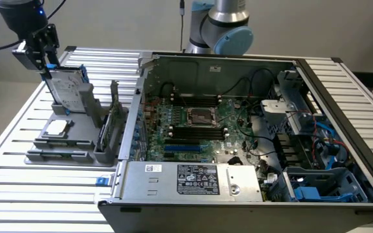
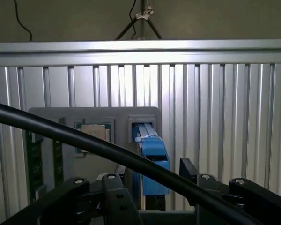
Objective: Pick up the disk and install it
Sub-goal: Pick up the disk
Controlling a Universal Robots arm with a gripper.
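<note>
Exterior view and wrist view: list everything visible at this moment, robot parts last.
disk: one, silver-grey in a blue carrier, upright in a holder slot
holder: one, grey, on the table at the exterior view's left
chip: one, silver, flat in a holder recess
card: one, green, upright on the holder's case side
computer case: one, grey, open, mid-table
motherboard: one, green, inside the case
power supply box: one, grey with black label, at the case's near edge
table: one, silver, slatted
arm: one, silver and light blue, behind the case
gripper: one, black, open, astride the disk's top
</note>
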